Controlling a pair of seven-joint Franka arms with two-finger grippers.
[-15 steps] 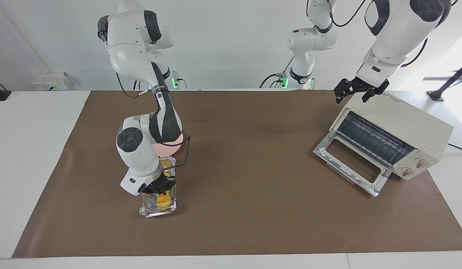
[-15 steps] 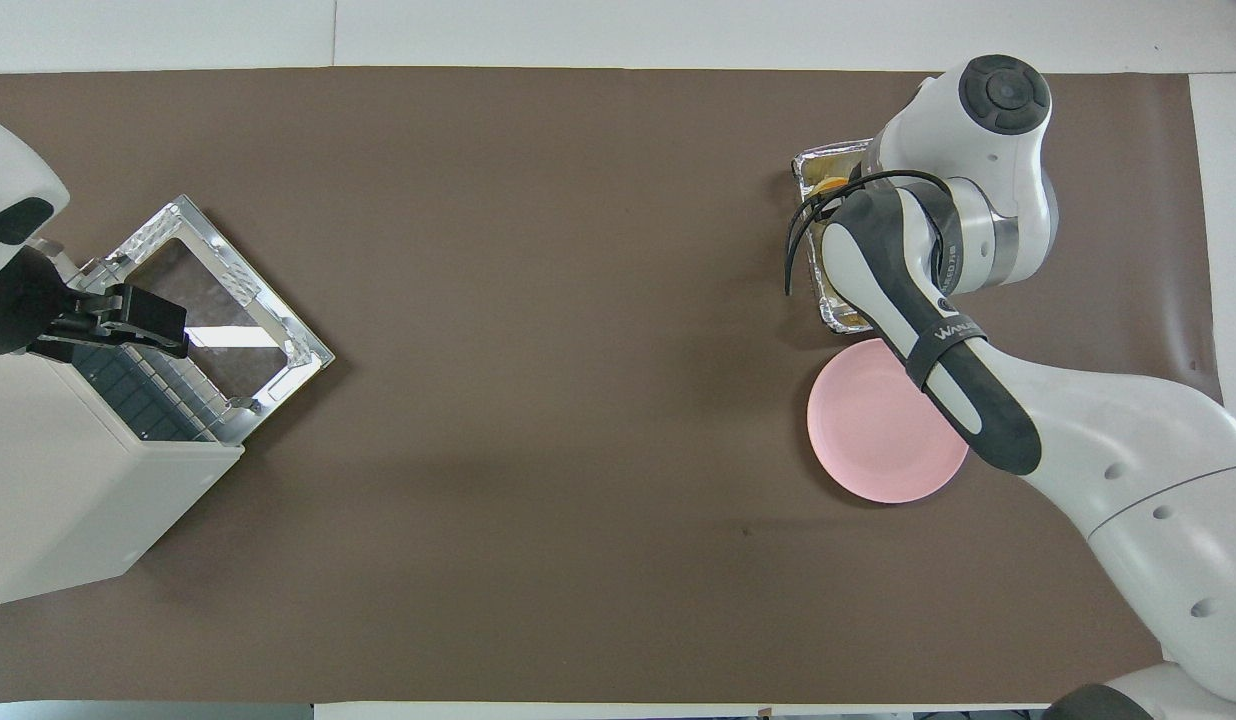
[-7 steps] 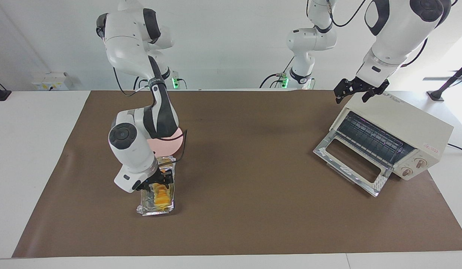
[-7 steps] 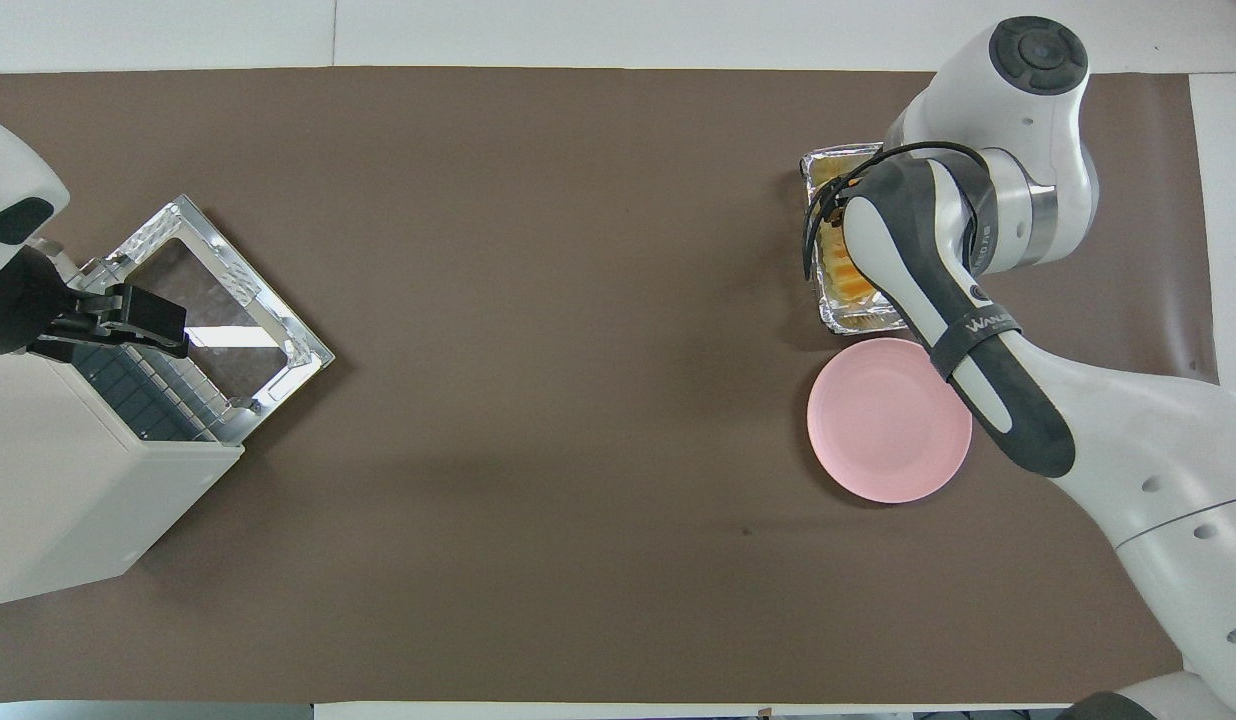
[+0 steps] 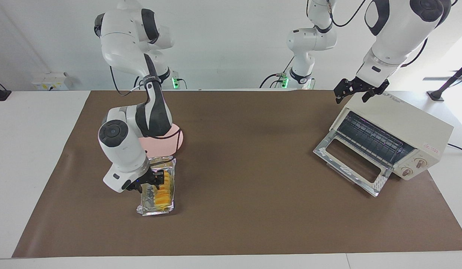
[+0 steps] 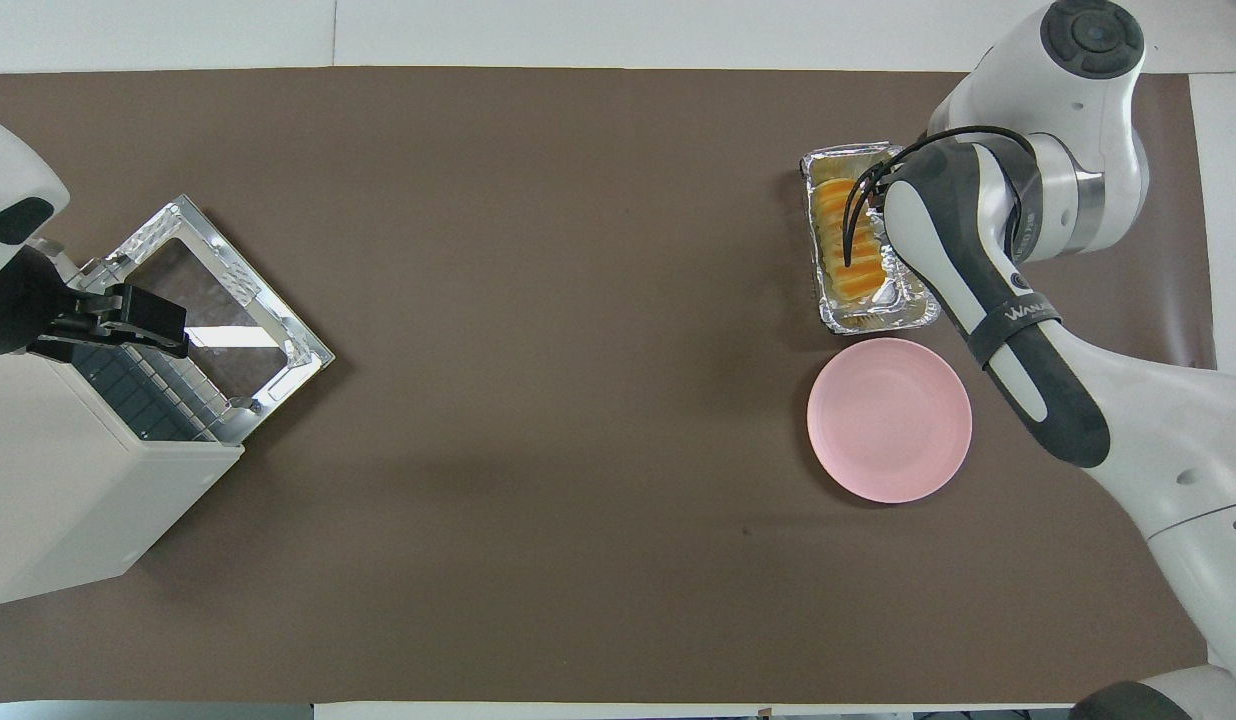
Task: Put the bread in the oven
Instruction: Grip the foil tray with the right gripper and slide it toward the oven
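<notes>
Sliding sideways off the loaf, the right gripper [image 5: 151, 182] now hangs over the foil tray's [image 5: 156, 211] edge, empty, fingers seemingly parted. Bread [image 5: 163, 188] stays in the tray near the right arm's end; the grasp needs retrying. Left gripper [image 5: 360, 91] waits over the open toaster oven [image 5: 399, 123].

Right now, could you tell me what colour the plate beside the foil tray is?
The plate is plain pale pink with no pattern; the overhead view shows it best.
</notes>
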